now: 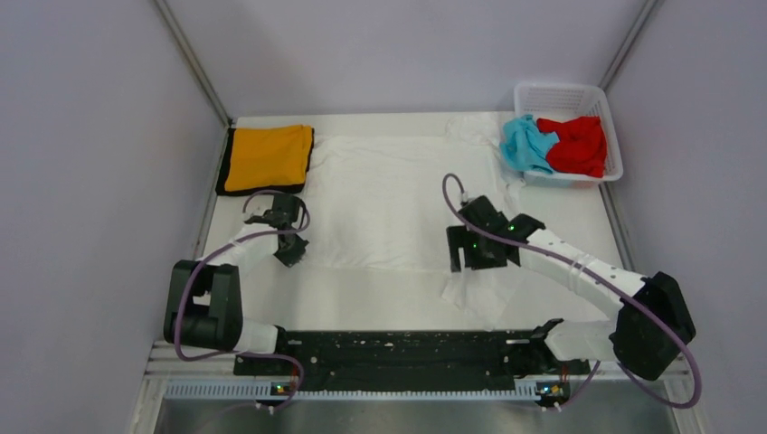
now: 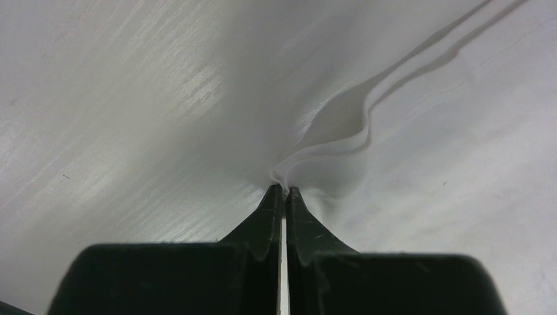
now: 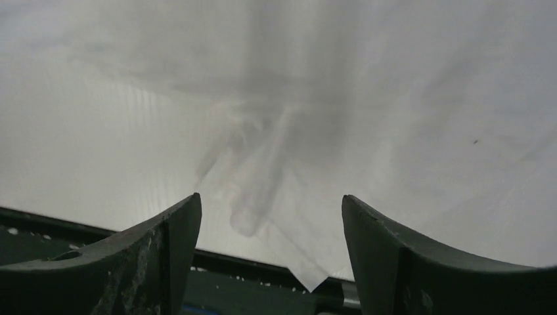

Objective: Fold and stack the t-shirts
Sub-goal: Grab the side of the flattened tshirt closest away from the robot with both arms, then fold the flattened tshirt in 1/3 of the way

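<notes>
Across the middle of the pale surface (image 1: 362,303) lies the large white cloth t-shirt (image 1: 398,199), spread mostly flat, with a loose rumpled flap trailing off its near right corner towards the arm bases.

At the shirt's left edge, the left end effector (image 1: 291,246) points down onto the cloth. Its wrist view shows the two dark fingers pressed together at the tips (image 2: 284,190), with a small ridge of white fabric (image 2: 341,125) pinched between them and a wavy fold running away from the pinch. Bare surface shows to the left of that fold.

At the near right part of the shirt, the right end effector (image 1: 470,258) hovers low over the cloth. Its wrist view shows the fingers standing wide apart (image 3: 270,210), nothing clamped between them; white fabric (image 3: 295,98) fills the view beyond, with a soft crease and a pointed corner of cloth lying in the gap.

At the far left corner sits the orange t-shirt with black trim (image 1: 267,156), folded into a neat rectangle, just beside the white shirt's far left edge.

At the far right corner stands a white plastic lattice basket (image 1: 565,88). Inside it, the light blue t-shirt (image 1: 526,145) is bunched on the left, spilling over the rim, and the red t-shirt (image 1: 574,145) is crumpled to its right, the two touching.
</notes>
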`<state>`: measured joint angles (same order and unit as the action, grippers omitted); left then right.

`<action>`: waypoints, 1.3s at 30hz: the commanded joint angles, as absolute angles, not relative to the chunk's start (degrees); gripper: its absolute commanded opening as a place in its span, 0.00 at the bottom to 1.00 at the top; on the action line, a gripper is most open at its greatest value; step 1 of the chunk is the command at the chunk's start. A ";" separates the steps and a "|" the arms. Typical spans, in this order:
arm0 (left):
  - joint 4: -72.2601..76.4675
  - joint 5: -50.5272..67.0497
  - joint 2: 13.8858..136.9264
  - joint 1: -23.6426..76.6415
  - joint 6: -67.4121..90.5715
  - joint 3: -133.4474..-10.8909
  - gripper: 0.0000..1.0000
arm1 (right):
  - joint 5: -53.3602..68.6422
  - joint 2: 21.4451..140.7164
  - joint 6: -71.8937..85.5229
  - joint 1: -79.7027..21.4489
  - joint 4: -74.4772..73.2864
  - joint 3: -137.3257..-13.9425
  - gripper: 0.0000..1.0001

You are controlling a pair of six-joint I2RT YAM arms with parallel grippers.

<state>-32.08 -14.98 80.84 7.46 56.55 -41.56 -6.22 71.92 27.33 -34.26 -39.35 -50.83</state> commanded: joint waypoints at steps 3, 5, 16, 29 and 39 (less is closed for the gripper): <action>-34.91 -15.70 79.15 7.32 55.93 -40.14 0.00 | -3.27 65.02 39.63 -43.57 -57.05 -42.72 0.69; -35.35 -15.85 79.46 7.30 55.75 -40.68 0.00 | -1.13 62.79 41.70 -45.17 -56.08 -40.01 0.63; -35.08 -15.78 79.25 7.29 55.65 -40.58 0.00 | -1.05 68.42 43.76 -45.90 -43.13 -32.23 0.50; -37.66 -17.13 74.60 7.29 57.39 -38.66 0.00 | -5.23 67.44 50.46 -45.89 -51.27 -31.75 0.00; -43.09 -15.99 66.83 7.30 60.01 -32.41 0.00 | 4.68 58.34 51.50 -48.11 -59.29 -30.95 0.00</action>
<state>-39.55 -15.90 69.97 7.46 58.30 -34.09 1.83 60.66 50.22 -47.07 -55.40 -30.61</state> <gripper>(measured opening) 0.023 0.014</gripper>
